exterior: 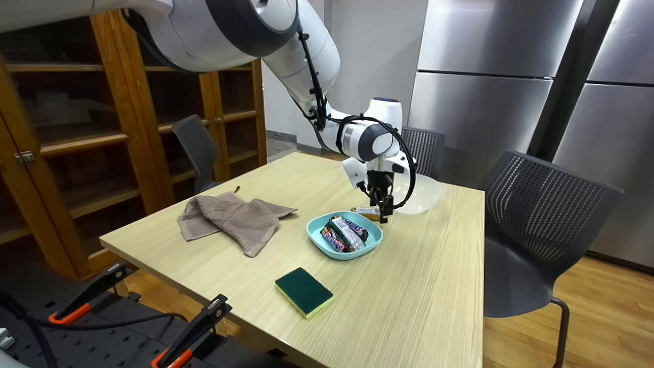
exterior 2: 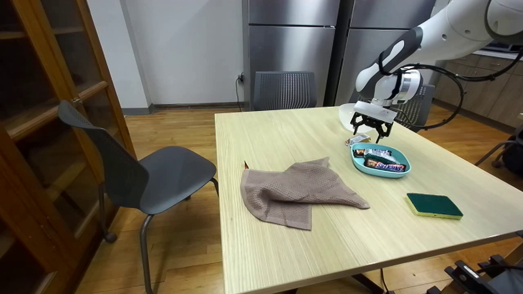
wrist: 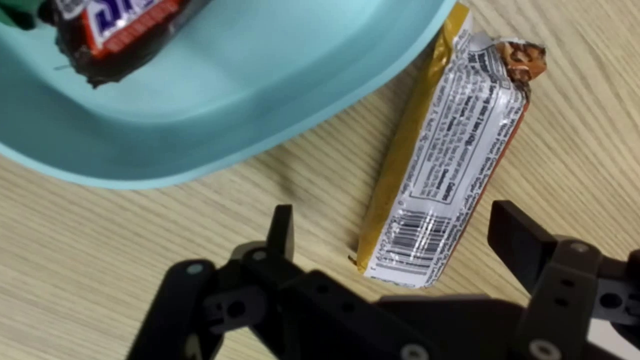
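- Wrist view: the black gripper (wrist: 393,219) has its fingers spread wide apart, grasping nothing; the end of a wrapped bar (wrist: 440,175) shows between them, with the pale wooden table (wrist: 320,220) visible on either side of it.
- That wrapped bar lies on the table just outside the turquoise dish (wrist: 240,70), barcode and small print uppermost, a gold side facing the dish; its far end comes right up to the rim, and whether they touch cannot be told.
- Inside the dish lie a Snickers bar (exterior 2: 386,165), a silver-and-green packet (exterior 2: 378,157) and a brown-wrapped bar (exterior 2: 359,152).
- Left of the dish in both exterior views, and near it, a brown cloth (exterior: 235,220) lies rumpled.
- Nearer the camera than the dish in both exterior views is a sponge (exterior: 304,291), flat, dark green side up over yellow.
- Beyond the dish, behind the gripper, shows a pale round thing (exterior: 426,194), partly hidden.
- Left of the dish in an exterior view stands a grey chair (exterior 2: 173,175); steel refrigerators (exterior 2: 290,57) rise well beyond the dish.
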Controlling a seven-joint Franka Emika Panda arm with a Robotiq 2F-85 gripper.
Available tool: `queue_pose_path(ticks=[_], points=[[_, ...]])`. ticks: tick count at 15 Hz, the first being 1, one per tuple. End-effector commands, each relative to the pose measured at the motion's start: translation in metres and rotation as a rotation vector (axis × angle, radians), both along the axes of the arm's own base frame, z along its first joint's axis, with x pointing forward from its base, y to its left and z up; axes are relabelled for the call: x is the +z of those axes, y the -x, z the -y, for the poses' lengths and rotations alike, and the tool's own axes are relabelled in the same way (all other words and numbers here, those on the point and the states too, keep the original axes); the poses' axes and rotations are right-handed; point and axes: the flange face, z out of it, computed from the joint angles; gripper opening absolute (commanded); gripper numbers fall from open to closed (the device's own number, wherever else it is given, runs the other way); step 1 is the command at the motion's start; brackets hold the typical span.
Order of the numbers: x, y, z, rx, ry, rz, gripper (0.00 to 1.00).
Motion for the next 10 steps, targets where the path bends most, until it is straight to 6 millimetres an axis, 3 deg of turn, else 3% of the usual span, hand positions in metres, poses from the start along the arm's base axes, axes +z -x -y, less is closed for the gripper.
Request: queue_pose_path(ticks=[1, 2, 9, 10], points=[[0.0013, -0.0103, 0.0010, -0.027, 0.013, -0.018, 0.75], [0.0005, -0.0114, 0.0007, -0.034, 0.015, -0.018, 0.74], [-0.0020, -0.0171, 0.0005, -0.051, 0.010, -0.019, 0.19], [-0.0020, -0.0175, 0.0007, -0.060, 0.012, -0.018, 0.19]])
